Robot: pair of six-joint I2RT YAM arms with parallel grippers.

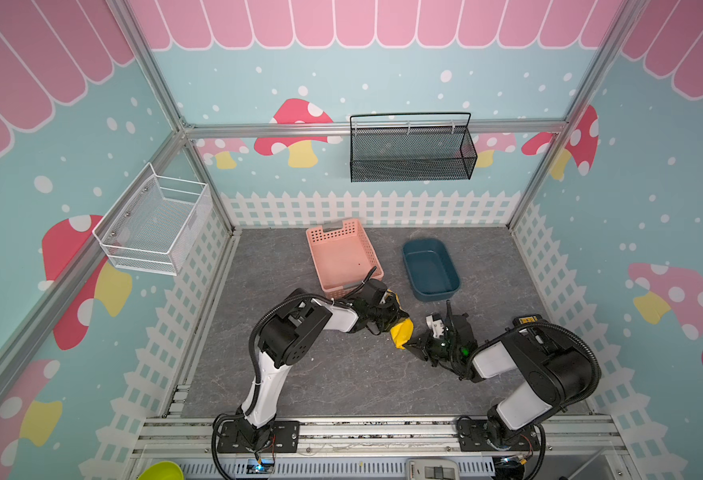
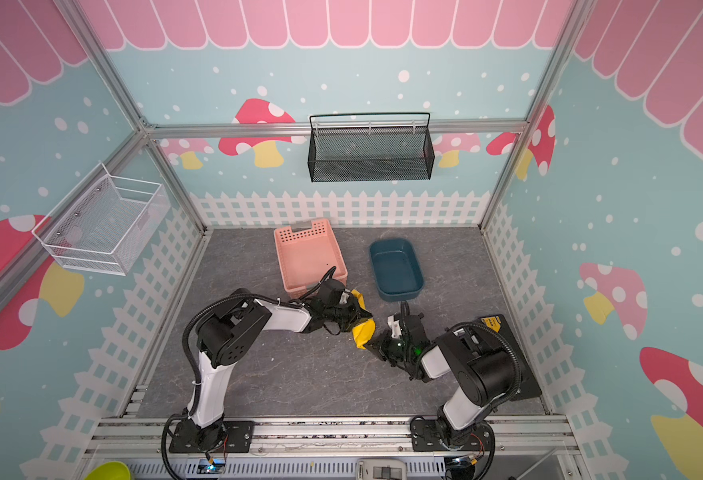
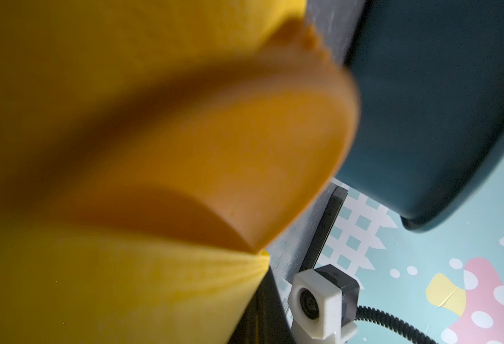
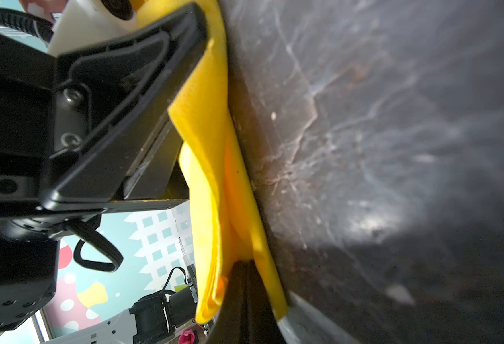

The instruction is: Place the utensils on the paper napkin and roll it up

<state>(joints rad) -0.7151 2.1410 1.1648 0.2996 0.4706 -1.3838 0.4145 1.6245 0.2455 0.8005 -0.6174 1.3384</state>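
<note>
The paper napkin (image 1: pixel 401 332) (image 2: pixel 362 332) is a bunched yellow bundle on the grey table, lying between my two grippers. My left gripper (image 1: pixel 397 316) (image 2: pixel 360 312) lies across it, shut, with yellow paper showing on both sides of it. In the left wrist view the napkin (image 3: pixel 125 283) fills most of the picture and hides part of the jaws. Smooth orange-tan utensils (image 3: pixel 230 149) show inside its folds, one with a serrated edge. My right gripper (image 1: pixel 409 345) (image 4: pixel 245 286) is shut, its tips pushed into a napkin (image 4: pixel 209 193) fold, with paper on either side of them.
A pink perforated basket (image 1: pixel 333 235) and a dark blue tub (image 1: pixel 408 266) stand just behind the grippers. A black mesh basket (image 1: pixel 412 166) hangs on the back wall and a white wire basket (image 1: pixel 154 224) on the left wall. A black box (image 2: pixel 503 332) sits behind the right arm.
</note>
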